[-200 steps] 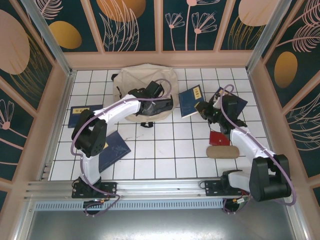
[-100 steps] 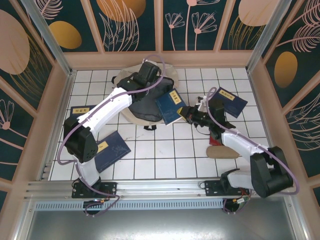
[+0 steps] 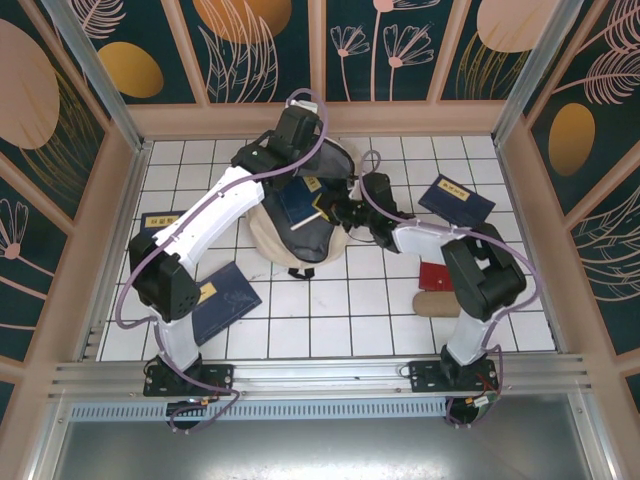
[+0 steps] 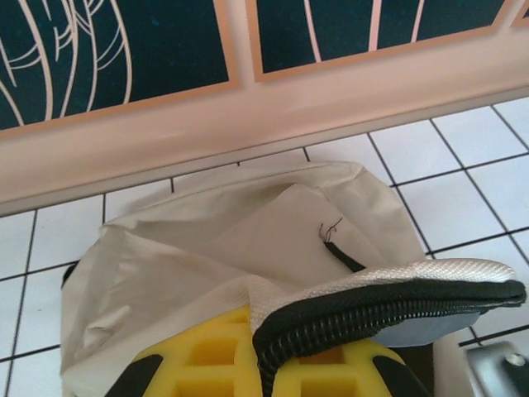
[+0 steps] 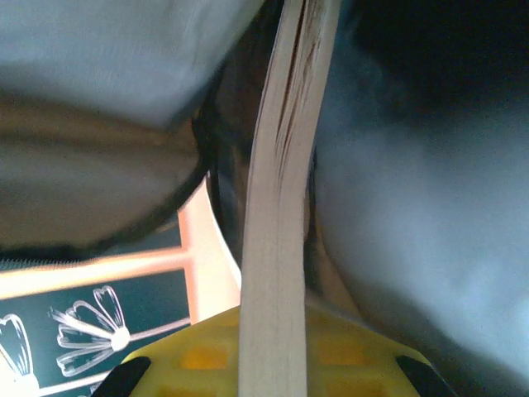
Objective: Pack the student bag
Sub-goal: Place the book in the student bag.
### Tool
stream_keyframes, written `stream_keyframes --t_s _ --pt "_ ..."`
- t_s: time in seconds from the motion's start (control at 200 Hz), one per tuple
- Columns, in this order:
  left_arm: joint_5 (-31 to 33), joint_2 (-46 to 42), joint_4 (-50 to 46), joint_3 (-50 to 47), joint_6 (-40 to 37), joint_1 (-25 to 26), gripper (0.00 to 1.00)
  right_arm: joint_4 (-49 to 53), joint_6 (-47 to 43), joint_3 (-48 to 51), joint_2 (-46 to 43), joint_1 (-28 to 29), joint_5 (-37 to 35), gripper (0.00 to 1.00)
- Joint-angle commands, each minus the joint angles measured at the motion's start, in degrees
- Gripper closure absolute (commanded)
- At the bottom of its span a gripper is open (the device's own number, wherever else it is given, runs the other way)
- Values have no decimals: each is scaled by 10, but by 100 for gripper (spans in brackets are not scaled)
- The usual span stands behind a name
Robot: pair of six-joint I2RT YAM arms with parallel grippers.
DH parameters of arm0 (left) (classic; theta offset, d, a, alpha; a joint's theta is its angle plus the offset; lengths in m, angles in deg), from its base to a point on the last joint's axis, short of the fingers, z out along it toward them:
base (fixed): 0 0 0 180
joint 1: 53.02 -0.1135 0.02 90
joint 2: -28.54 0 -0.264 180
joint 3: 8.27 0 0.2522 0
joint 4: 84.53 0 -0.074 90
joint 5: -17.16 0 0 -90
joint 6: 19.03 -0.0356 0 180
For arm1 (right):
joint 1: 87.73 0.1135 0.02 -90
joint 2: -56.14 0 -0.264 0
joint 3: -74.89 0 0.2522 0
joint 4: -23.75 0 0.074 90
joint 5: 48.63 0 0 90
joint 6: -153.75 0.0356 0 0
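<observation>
**Inspector:** Begin at the near edge. What lies loose?

**Assessor:** On the tiled table (image 3: 330, 320), a tan pouch (image 3: 443, 303) lies at 4 o'clock, with a small red item (image 3: 437, 274) just beyond it. The near navy book (image 3: 225, 300) is at 8 o'clock. Farther out, the left navy book (image 3: 155, 226) is at 9 o'clock and the right navy book (image 3: 456, 198) at 2 o'clock. All of these are outside the bag.

**Inspector:** And the student bag (image 3: 262, 232)?

**Assessor:** It sits at 12 o'clock, near the far wall, its dark mouth open to the overhead view. The left gripper (image 4: 269, 368) is clamped on the zippered rim (image 4: 388, 302) and holds that lip up. The right gripper (image 5: 277, 351) is closed on the held book (image 3: 297, 203), which lies tilted in the mouth, cover up (how deep, I cannot tell).

**Inspector:** How will it handle?

**Assessor:** In my judgement it is soft and limp. The cloth folds wherever it is unsupported, so the mouth would likely sag shut if the rim were released. It should be light now and grow heavier with each book. The ridged zipper edge looks the soundest hold, firmer and less slippery than bare cloth. The black strap loop (image 3: 298, 271) at the bag's 6 o'clock side might serve for dragging it.
</observation>
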Motion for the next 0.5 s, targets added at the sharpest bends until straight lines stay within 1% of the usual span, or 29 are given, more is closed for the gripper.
stream_keyframes --t_s 0.0,0.125,0.245,0.365,0.495 --pt "-11 14 32 54 22 0 100 -85 42 -25 52 7 -61 99" --pt "1 32 18 84 26 0 100 -88 40 -71 106 8 -87 99" --pt "-6 39 13 94 26 0 100 -68 35 -131 155 11 -111 99" --pt "-9 44 5 100 23 0 100 -71 45 -190 207 11 -128 98" --pt "-12 50 -12 111 22 0 100 -58 55 -243 246 10 -165 97"
